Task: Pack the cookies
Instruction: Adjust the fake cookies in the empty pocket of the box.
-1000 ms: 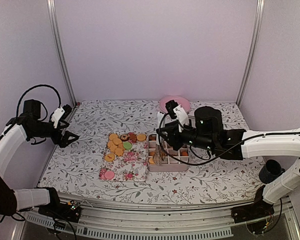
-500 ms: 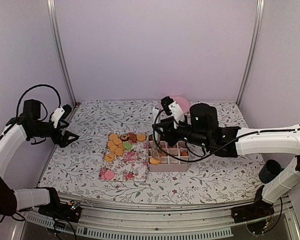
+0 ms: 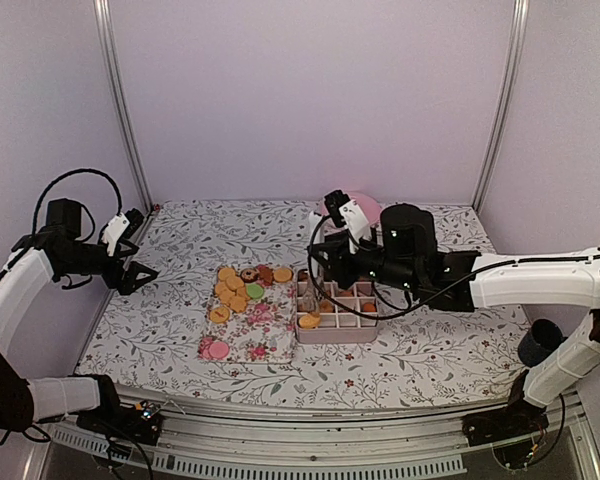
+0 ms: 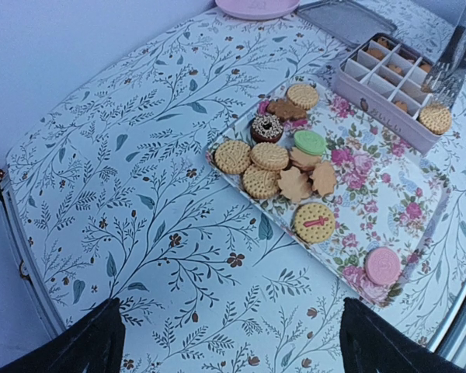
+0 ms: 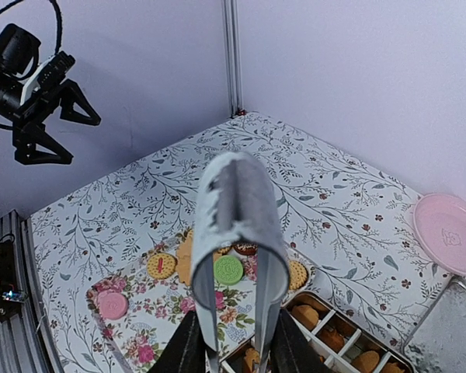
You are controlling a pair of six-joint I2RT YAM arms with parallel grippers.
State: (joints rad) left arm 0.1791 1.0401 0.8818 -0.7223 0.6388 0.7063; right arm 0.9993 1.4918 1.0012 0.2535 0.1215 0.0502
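Evidently the packing is only partway. At the far left, the left end effector (image 3: 140,272) hangs wide open and empty over the counter (image 3: 170,330) edge, well apart from everything. Most of the cookies (image 4: 272,159) lie on the floral tray (image 4: 388,198) in the middle, with a pink one at its near end. Just right of it, the divided box (image 3: 338,336) holds some in several compartments; others look bare. Above the box's left side, the right end effector (image 5: 237,347) pinches tongs (image 5: 237,210), their tips just above a cookie (image 4: 435,118) at the box's near-left corner. Whether they touch it I cannot tell.
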